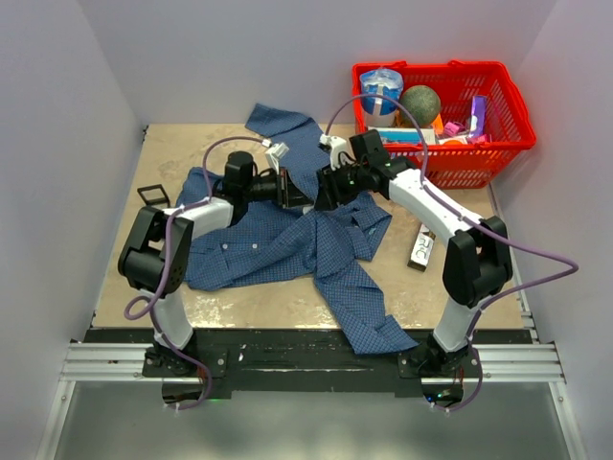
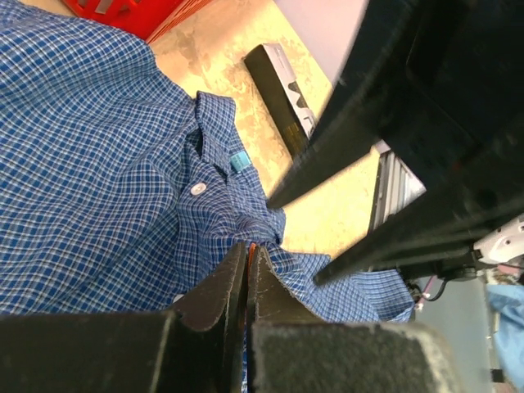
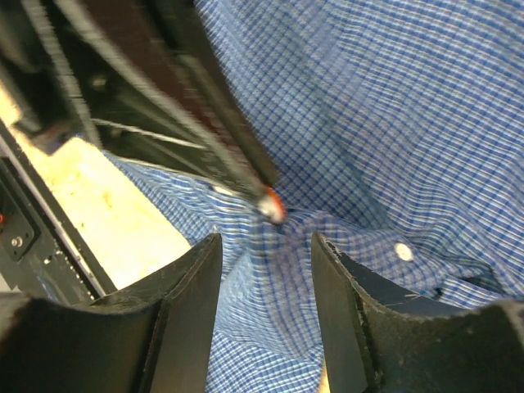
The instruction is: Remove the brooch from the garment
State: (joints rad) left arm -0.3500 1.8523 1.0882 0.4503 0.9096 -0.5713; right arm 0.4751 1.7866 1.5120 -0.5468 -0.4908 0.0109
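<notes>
The garment (image 1: 278, 244), a blue checked shirt, lies spread over the middle of the table. Both grippers meet above its collar area. My left gripper (image 2: 248, 250) is shut, and an orange sliver of the brooch (image 2: 251, 247) shows between its tips. In the right wrist view the left arm's fingers (image 3: 205, 106) reach in from the upper left with the orange brooch (image 3: 275, 205) at their tip, and the shirt cloth (image 3: 393, 123) puckers up toward it. My right gripper (image 3: 264, 239) is open, its jaws standing either side of that raised fold just below the brooch, touching nothing I can see.
A red basket (image 1: 498, 144) full of odds and ends stands at the back right. A black and white box (image 1: 421, 249) lies right of the shirt. A small black frame (image 1: 151, 195) sits near the left edge.
</notes>
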